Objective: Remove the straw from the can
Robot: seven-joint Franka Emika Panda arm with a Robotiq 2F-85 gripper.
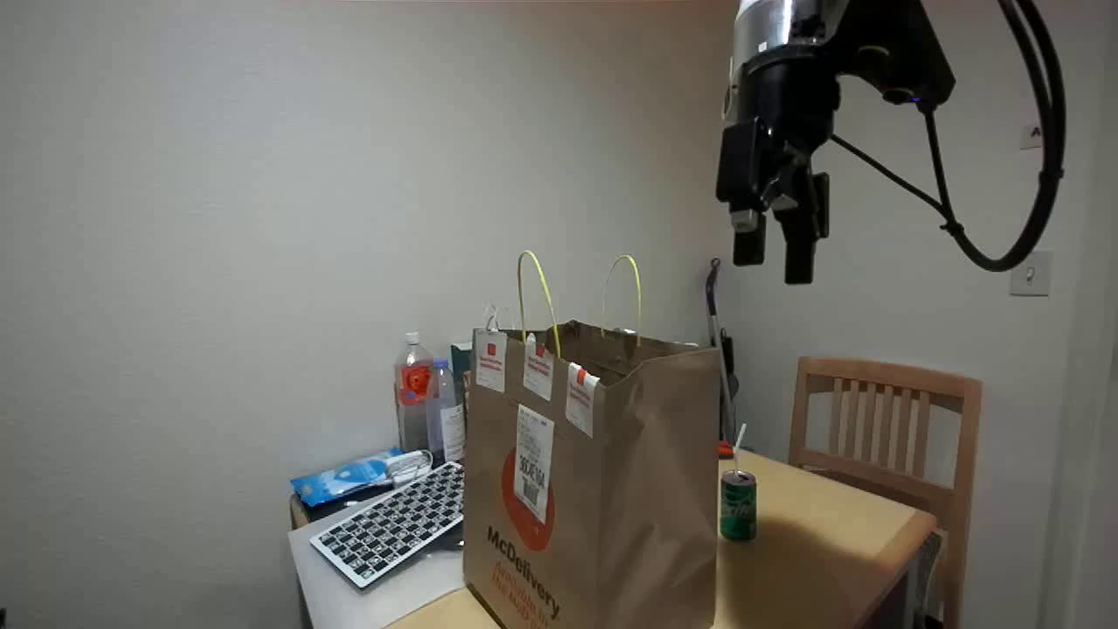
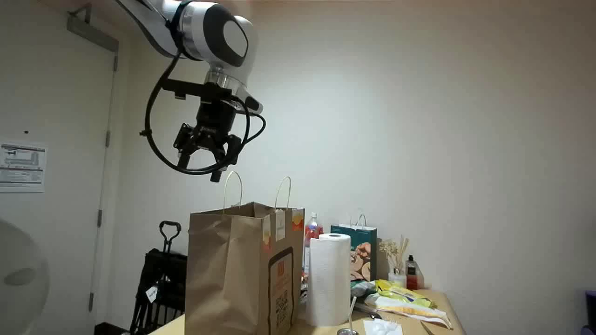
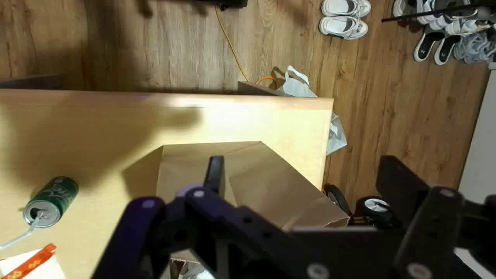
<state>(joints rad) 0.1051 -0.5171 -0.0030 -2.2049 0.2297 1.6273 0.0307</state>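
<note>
The small green can (image 1: 738, 515) stands upright on the table behind the brown paper bag in an exterior view. The thin pale straw (image 1: 740, 439) sticks up out of its opening, slightly tilted. In an exterior view only the can's top (image 2: 347, 331) shows at the bottom edge, with the straw (image 2: 352, 309) leaning from it. In the wrist view the can (image 3: 61, 192) is at the far left, with the straw (image 3: 19, 237) pointing to the left edge. My gripper (image 1: 774, 262), also seen in an exterior view (image 2: 199, 169) and the wrist view (image 3: 302, 166), is open, empty and high above the table.
The tall brown paper bag (image 1: 594, 489) with looped handles stands close to the can, and below my gripper in the wrist view (image 3: 267, 174). A paper towel roll (image 2: 329, 284), bottles (image 1: 412, 389), a keyboard (image 1: 397, 524) and a wooden chair (image 1: 886, 437) are around the table.
</note>
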